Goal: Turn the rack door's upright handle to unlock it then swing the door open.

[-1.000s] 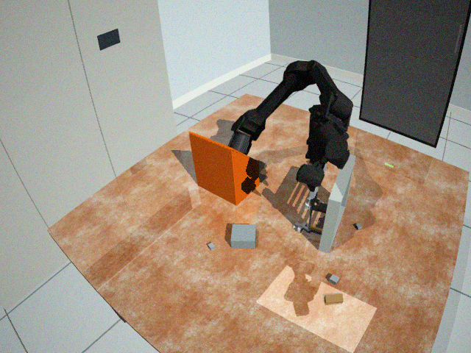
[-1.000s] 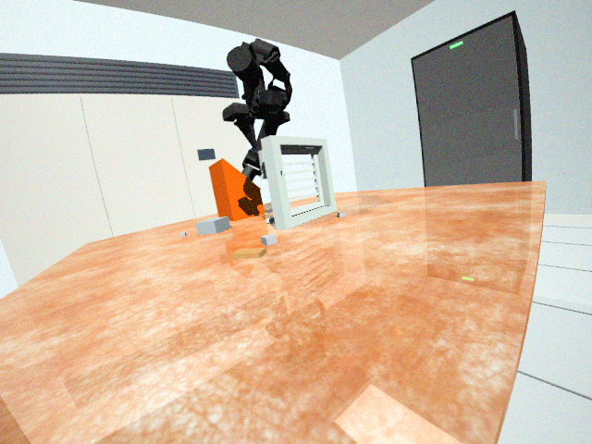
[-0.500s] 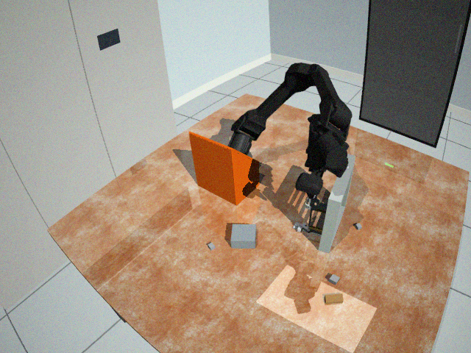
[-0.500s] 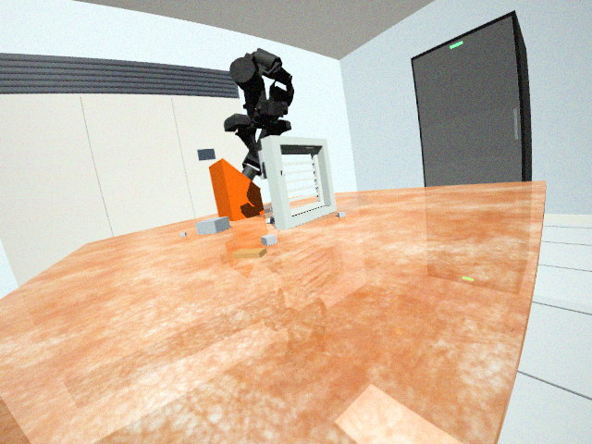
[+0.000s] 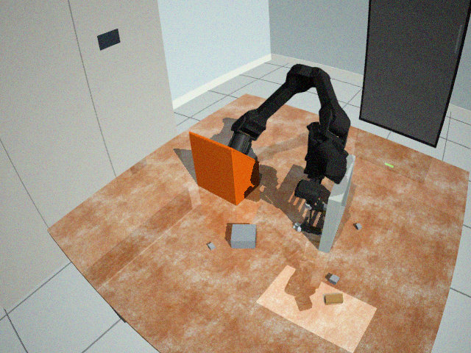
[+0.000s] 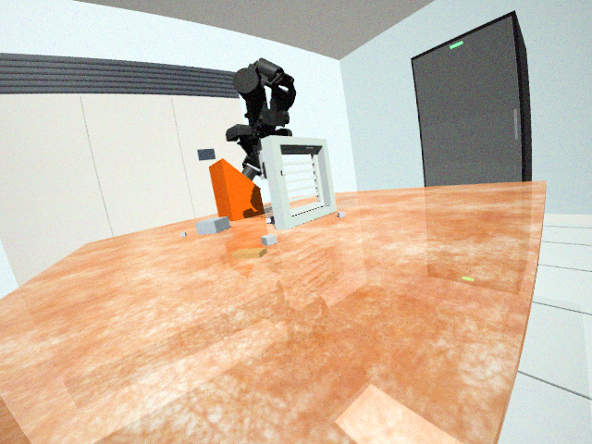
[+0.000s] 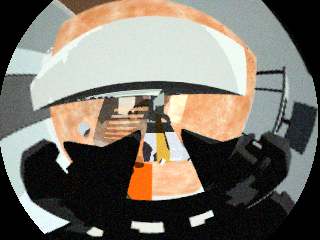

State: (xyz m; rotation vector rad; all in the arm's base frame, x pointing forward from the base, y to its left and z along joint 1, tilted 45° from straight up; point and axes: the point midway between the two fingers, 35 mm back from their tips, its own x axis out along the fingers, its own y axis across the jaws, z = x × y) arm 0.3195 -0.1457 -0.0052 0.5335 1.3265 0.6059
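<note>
The rack door's upright handle is hard to make out — a yellow-and-pale strip [image 7: 162, 146] shows between my fingertips in the wrist view, but I can't say for sure that it is the handle, or how far it is turned. The pale grey rectangular frame [image 5: 331, 226] [image 6: 277, 191] [image 7: 145, 55] stands upright on the marbled orange-brown table [image 5: 151, 235] [image 6: 191, 296], with white horizontal slats [image 6: 300, 178] visible through its opening. My black parallel-jaw gripper [image 5: 317, 176] [image 6: 252, 152] [image 7: 160, 132] is beside the frame, jaws apart and gripping nothing; I can't tell whether it touches anything. The black six-joint arm [image 5: 275, 99] [image 6: 260, 107] arches over from behind the bright orange wedge-shaped block [image 5: 215, 167] [image 6: 231, 193].

Farther out, a grey rectangular box [image 5: 243, 235] [image 6: 213, 225] sits in front of the orange block. A small grey block [image 5: 333, 278] [image 6: 269, 240] lies near the tan oblong block [image 5: 333, 298] [image 6: 249, 252] — both on the table, apart from the frame.
</note>
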